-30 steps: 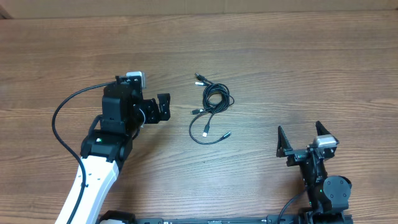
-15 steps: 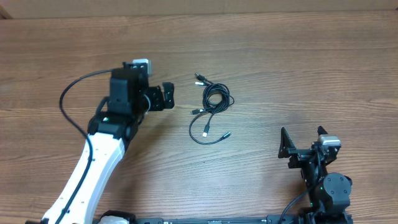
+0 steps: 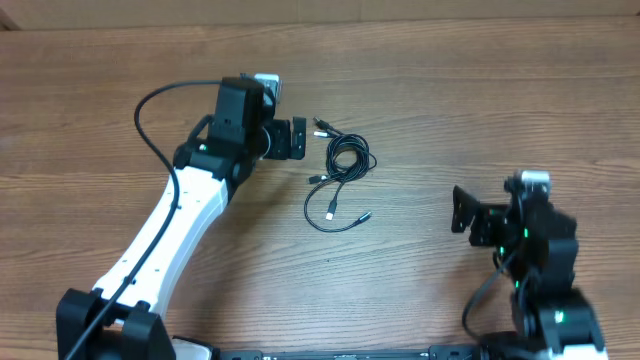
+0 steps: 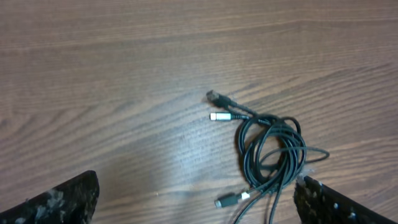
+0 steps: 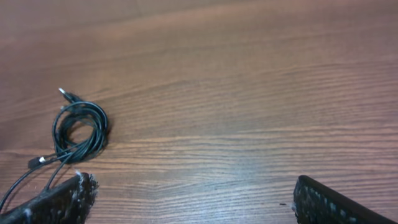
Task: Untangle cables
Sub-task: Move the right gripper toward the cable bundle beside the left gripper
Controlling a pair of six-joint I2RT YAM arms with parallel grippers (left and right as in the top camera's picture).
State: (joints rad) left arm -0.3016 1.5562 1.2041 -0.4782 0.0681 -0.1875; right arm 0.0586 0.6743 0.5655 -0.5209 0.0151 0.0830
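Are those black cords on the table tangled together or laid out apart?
Tangled: the cables lie in one overlapping coil, their strands crossing each other.

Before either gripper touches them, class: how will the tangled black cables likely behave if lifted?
Probably floppy: the cables lie in loose curves. Likely light, being thin. Because the loops overlap, lifting one strand may drag the whole bundle along.

A robotics lab bench: a wood-grain table (image 3: 480,90) with two robot arms (image 3: 175,225) at its edge.
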